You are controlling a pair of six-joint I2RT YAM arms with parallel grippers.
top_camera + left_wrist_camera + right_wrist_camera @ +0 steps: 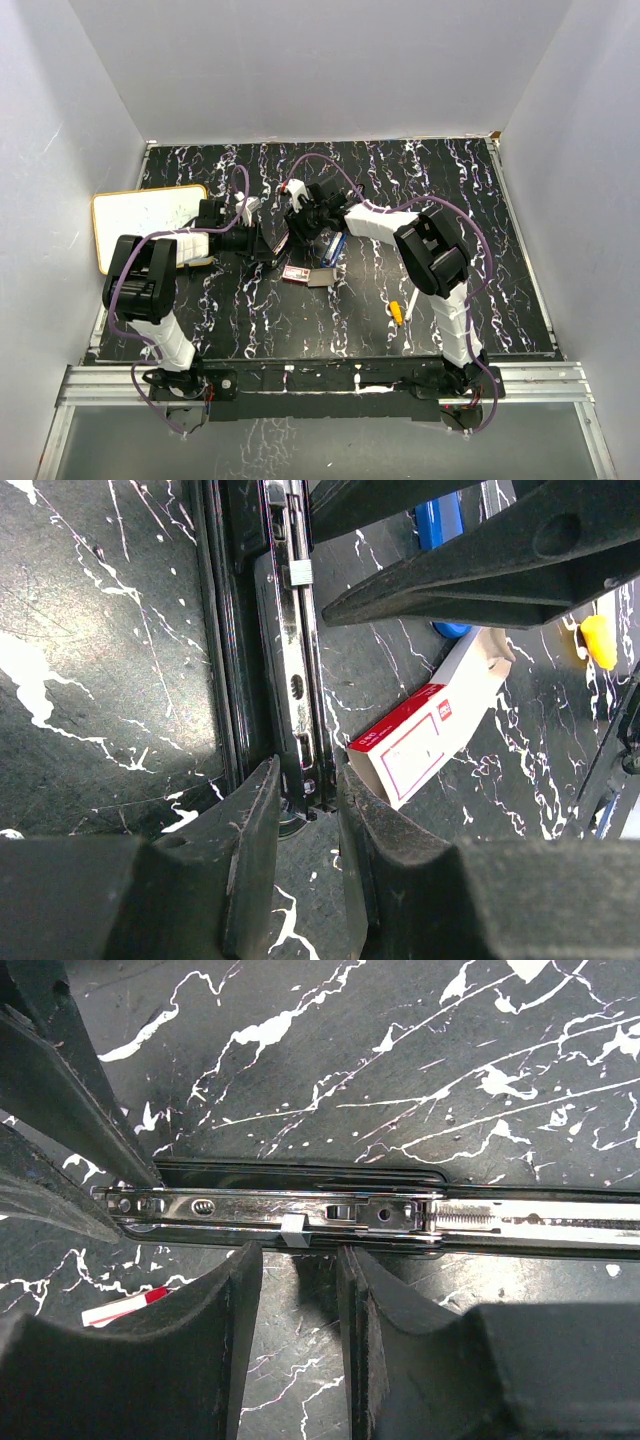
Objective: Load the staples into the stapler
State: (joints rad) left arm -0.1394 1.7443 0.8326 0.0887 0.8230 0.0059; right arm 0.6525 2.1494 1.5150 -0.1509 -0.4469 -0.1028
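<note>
The left gripper [262, 243] reaches level toward centre. The right gripper [300, 222] bends down opposite. The staples [296, 273] lie just behind both, toward the bases. Left wrist: fingers [250, 850] pinch the end of the opened stapler [295, 680]. Right wrist: jaws slightly parted, empty, above the magazine [300, 1215]. The stapler seems steadied; next likely needs a fine pinch on a strip.

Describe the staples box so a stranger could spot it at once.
Start at the middle of the black marbled table. The staples box lies flat, nearer than the blue object. It is small, red and white, with a tan tray sticking out one end.
</note>
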